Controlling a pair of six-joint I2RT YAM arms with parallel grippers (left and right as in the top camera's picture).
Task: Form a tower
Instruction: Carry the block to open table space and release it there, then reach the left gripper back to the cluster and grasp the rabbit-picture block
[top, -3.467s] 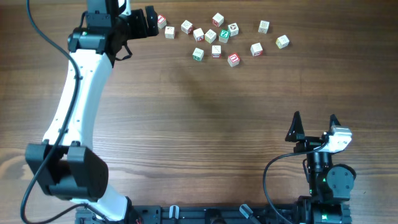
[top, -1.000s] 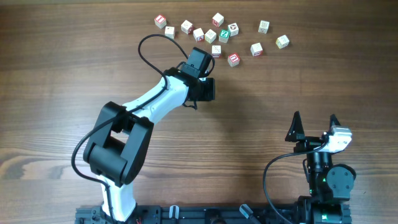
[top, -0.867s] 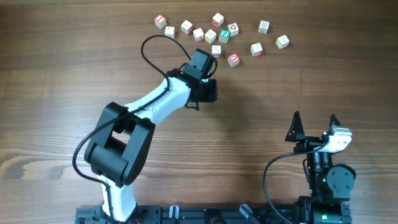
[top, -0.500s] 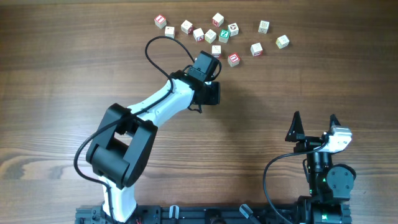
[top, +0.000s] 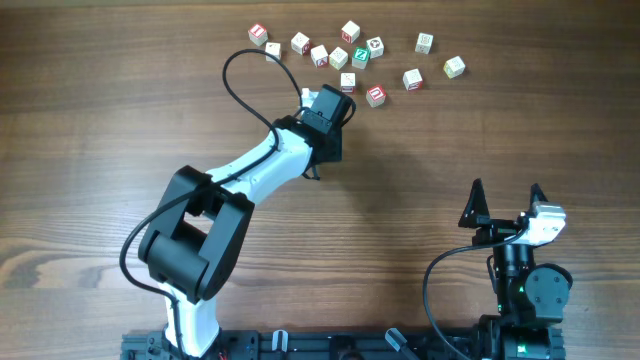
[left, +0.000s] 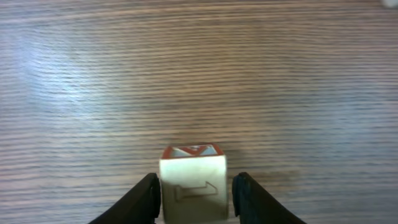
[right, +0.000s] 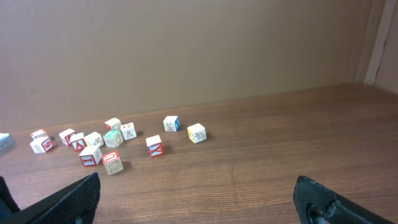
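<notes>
One cube was all I could see of the tower: pale wood, red-printed on top, a letter cut into its near side, its base lost below the edge of the left wrist view. I could not tell whether it sat on another cube or on the bare counter, and from overhead the wrist hid it. It stood at about 12 o'clock from the counter's middle, just short of the scattered pile.

The left tool straddled it, one finger on each flank. The finger at 9 o'clock looked to touch the wood, while a thin sliver showed on the 3 o'clock side, so I could not say whether it was pinching the cube or standing free of it. The right tool was spread wide and empty at 4 o'clock, well apart from everything.

I judged the job to be early: a cube or two stacked at best, and more to fetch.

A dozen or so loose cubes lay strung from 11 to 1 o'clock. The nearest cube sat just beside the left wrist at its 1 o'clock, and a red-printed cube lay near at 3 o'clock. I thought either could be clipped on the way out. The arm's cable looped toward the 11 o'clock end of the pile.
</notes>
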